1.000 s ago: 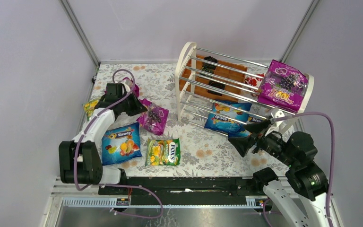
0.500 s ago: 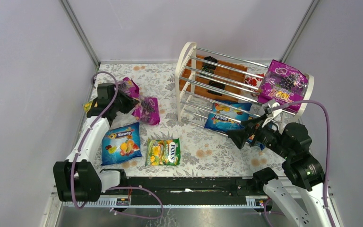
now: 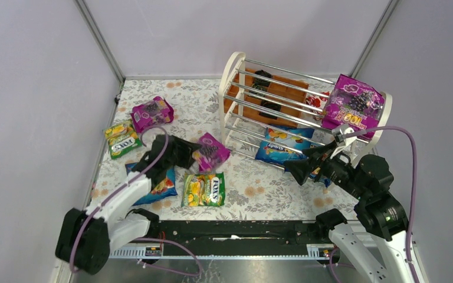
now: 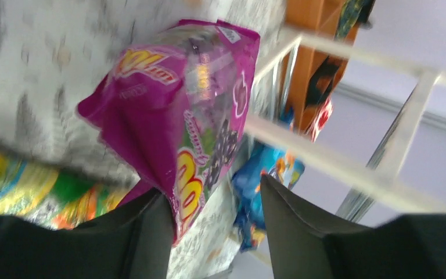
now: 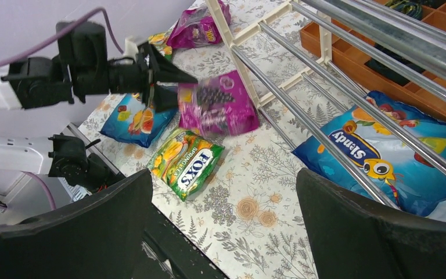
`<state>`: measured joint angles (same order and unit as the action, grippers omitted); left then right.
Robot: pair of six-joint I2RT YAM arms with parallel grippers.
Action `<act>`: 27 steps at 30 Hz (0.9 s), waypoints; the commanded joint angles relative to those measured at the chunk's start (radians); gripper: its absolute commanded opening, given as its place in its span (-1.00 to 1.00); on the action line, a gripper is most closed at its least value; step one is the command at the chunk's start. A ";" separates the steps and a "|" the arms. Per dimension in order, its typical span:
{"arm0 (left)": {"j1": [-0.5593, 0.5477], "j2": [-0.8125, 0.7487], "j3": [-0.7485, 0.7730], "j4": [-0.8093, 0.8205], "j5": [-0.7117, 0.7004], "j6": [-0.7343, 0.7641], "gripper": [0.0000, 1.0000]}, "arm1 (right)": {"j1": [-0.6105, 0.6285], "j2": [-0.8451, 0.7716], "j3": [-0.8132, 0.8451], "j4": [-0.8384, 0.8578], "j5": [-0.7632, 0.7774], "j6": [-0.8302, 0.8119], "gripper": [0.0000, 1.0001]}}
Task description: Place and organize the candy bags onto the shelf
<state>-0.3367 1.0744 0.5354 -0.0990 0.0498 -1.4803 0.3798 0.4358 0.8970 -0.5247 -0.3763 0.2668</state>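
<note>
My left gripper (image 3: 193, 154) stands open at the shelf's (image 3: 231, 66) front left corner. A magenta candy bag (image 3: 213, 151) sits just off its tips and, in the left wrist view, this bag (image 4: 174, 110) leans against one finger only, blurred. On the shelf a magenta bag (image 3: 354, 106) rests on the top tier and a blue Slendy bag (image 3: 283, 144) on the lowest. My right gripper (image 3: 299, 171) is open and empty in front of that blue bag (image 5: 383, 151). On the table lie a green FOX'S bag (image 3: 204, 188), another (image 3: 122, 137), a magenta bag (image 3: 151, 112) and a blue one (image 3: 165, 184).
An orange-brown divided tray (image 3: 277, 88) with dark items sits behind the shelf rods. Grey walls close the table on three sides. A black rail (image 3: 230, 227) runs along the near edge between the arm bases.
My left arm swung from the far left to the shelf's front corner with the magenta bag, and its jaws opened. A second magenta bag came into full view at far left. My right arm barely moved.
</note>
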 commanded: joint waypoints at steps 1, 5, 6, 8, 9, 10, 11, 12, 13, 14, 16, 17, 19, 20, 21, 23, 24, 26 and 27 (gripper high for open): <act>-0.061 -0.148 -0.106 -0.060 0.072 0.018 0.37 | 0.007 -0.012 0.002 0.037 0.019 -0.018 1.00; -0.059 -0.226 0.001 -0.271 -0.007 0.258 0.77 | 0.008 -0.022 -0.013 0.041 0.017 -0.019 1.00; -0.058 -0.232 0.042 -0.311 -0.038 0.329 0.87 | 0.008 -0.024 -0.015 0.043 0.015 -0.015 1.00; -0.055 -0.221 0.123 -0.380 -0.091 0.455 0.94 | 0.008 -0.026 -0.017 0.043 0.011 -0.011 1.00; -0.055 -0.208 0.159 -0.396 -0.107 0.522 0.96 | 0.008 -0.026 -0.015 0.041 0.007 -0.009 1.00; -0.055 -0.185 0.194 -0.402 -0.109 0.589 0.98 | 0.008 -0.026 -0.014 0.037 0.006 -0.008 1.00; -0.051 -0.154 0.229 -0.411 -0.102 0.664 0.97 | 0.008 -0.028 -0.014 0.034 0.006 -0.008 1.00; -0.048 -0.116 0.265 -0.420 -0.089 0.731 0.97 | 0.008 -0.029 -0.012 0.032 0.005 -0.008 1.00; -0.045 -0.064 0.303 -0.428 -0.062 0.797 0.97 | 0.007 -0.033 -0.010 0.031 0.005 -0.008 1.00; -0.041 -0.010 0.344 -0.446 -0.029 0.858 0.97 | 0.008 -0.034 -0.009 0.029 0.006 -0.008 1.00; -0.032 0.137 0.417 -0.482 0.048 0.948 0.97 | 0.008 -0.037 -0.007 0.028 0.005 -0.004 1.00; -0.026 0.190 0.451 -0.495 0.084 0.987 0.98 | 0.008 -0.037 -0.005 0.025 0.005 -0.002 1.00; -0.015 0.277 0.482 -0.513 0.120 1.038 0.97 | 0.008 -0.040 0.005 0.016 0.003 -0.001 1.00; -0.010 0.301 0.482 -0.507 0.136 1.041 0.97 | 0.008 -0.041 0.010 0.011 0.005 -0.003 1.00; -0.009 0.315 0.474 -0.489 0.149 1.036 0.97 | 0.008 -0.045 0.014 0.006 0.009 -0.003 1.00; -0.008 0.326 0.444 -0.445 0.173 1.014 0.96 | 0.008 -0.052 0.016 -0.002 0.015 -0.003 1.00; -0.008 0.324 0.422 -0.424 0.180 0.998 0.92 | 0.008 -0.055 0.016 -0.004 0.018 -0.003 1.00; -0.013 0.307 0.368 -0.384 0.182 0.963 0.81 | 0.008 -0.058 0.010 -0.005 0.021 -0.001 1.00; -0.019 0.294 0.338 -0.358 0.189 0.939 0.74 | 0.008 -0.059 0.006 -0.003 0.021 0.001 1.00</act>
<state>-0.3511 1.4239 0.9428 -0.5446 0.1776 -0.5236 0.3798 0.3878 0.8814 -0.5419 -0.3752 0.2626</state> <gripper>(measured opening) 0.917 0.995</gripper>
